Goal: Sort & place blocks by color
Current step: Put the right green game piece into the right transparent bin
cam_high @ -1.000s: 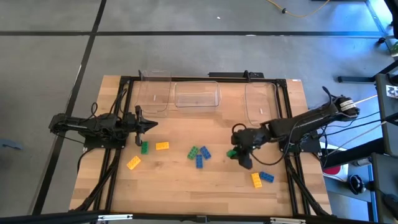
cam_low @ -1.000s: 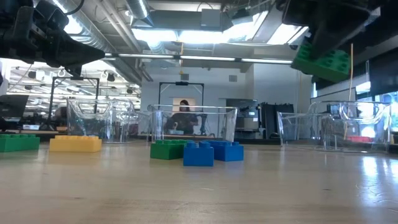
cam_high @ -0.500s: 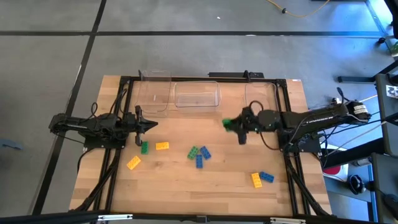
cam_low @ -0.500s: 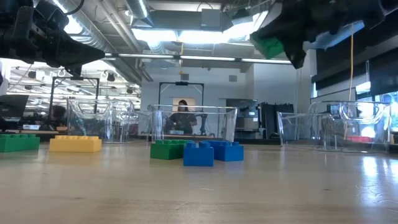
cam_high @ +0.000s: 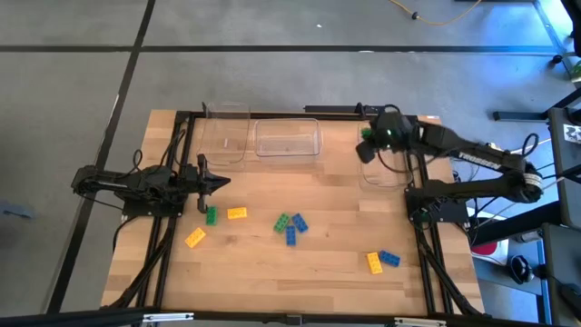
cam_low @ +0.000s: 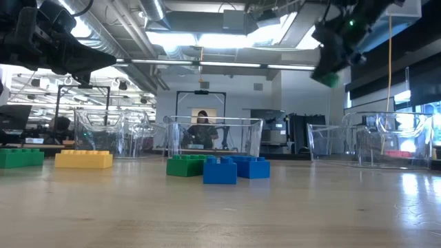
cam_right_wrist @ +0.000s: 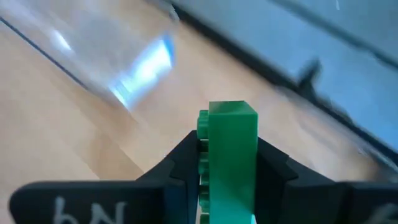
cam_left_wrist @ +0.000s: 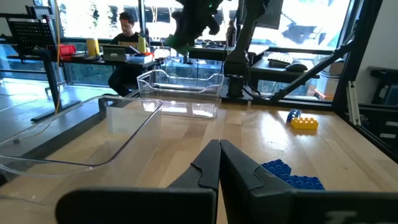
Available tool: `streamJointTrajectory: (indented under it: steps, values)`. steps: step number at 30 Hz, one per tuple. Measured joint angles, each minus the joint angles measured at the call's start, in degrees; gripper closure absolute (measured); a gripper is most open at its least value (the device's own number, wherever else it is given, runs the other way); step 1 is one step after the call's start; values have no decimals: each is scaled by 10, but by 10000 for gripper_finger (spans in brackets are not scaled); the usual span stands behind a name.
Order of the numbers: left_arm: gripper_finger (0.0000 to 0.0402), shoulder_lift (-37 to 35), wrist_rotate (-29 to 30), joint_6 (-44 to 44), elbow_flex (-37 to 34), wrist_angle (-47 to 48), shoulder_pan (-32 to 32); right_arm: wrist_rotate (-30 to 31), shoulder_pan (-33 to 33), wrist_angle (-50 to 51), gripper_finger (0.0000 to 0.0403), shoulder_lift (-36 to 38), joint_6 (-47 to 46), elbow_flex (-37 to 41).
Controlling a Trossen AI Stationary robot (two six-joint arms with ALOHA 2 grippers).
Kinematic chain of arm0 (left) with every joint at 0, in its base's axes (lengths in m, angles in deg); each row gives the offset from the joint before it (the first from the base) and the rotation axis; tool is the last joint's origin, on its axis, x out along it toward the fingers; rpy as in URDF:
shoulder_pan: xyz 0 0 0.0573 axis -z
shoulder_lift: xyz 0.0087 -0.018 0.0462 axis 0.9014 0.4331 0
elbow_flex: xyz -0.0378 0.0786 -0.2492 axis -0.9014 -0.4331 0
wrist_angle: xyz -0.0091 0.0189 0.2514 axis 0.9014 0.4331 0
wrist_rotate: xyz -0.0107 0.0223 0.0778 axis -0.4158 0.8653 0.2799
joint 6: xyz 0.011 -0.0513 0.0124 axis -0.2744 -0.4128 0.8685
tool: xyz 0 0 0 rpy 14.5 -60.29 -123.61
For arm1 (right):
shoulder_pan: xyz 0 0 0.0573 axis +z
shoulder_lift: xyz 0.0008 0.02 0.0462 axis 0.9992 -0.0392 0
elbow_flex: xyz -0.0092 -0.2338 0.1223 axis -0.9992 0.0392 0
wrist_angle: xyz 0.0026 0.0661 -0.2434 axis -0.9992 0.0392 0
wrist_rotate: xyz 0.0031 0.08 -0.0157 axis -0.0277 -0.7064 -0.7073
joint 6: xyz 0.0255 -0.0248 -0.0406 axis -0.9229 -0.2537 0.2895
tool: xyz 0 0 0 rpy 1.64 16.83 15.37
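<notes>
My right gripper (cam_high: 369,143) is up in the air over the right clear bin (cam_high: 382,153) at the table's far right, shut on a green block (cam_right_wrist: 231,148), also seen as the green block (cam_low: 329,69) in the low view. My left gripper (cam_high: 221,183) is shut and empty, hovering at the table's left. On the table lie a green block (cam_high: 211,215), a yellow block (cam_high: 237,213), another yellow block (cam_high: 194,238), a green and two blue blocks (cam_high: 290,224) together, and a yellow-blue pair (cam_high: 381,261). My right gripper pinches the green block between its two fingers (cam_right_wrist: 273,167), one on each long side, with the block's end (cam_right_wrist: 233,111) sticking out past the fingertips. The block is lifted clear of the table, high above it.
Three clear plastic bins stand along the far edge: the left bin (cam_high: 224,136), the middle bin (cam_high: 288,138) and the right one. Black frame rails (cam_high: 178,163) run along both table sides. A person (cam_low: 202,129) sits in the room behind.
My right gripper has carried the green block from the table's right middle toward the far edge, rising and swinging over the right bin, staying shut on it. The left arm and the blocks on the table have kept still.
</notes>
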Motion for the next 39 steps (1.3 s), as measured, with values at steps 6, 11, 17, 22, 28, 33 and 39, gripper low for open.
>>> streamJointTrajectory:
  steps: [6,11,17,22,28,33,39]
  values:
    - [401,0,0,0,0,0,0,-62,-108,83,307,-56,47,39]
    - [401,0,0,0,0,0,0,-117,-177,51,307,-111,66,82]
    - [401,0,0,0,0,0,0,-147,-229,-4,306,-182,52,91]
    - [401,0,0,0,0,0,0,-158,-249,-49,305,-225,3,91]
    - [401,0,0,0,0,0,0,-154,-266,-77,299,-246,-34,91]
    - [401,0,0,0,0,0,0,-154,-273,-79,282,-248,-34,91]
    - [401,0,0,0,0,0,0,-154,-273,-79,265,-248,-33,91]
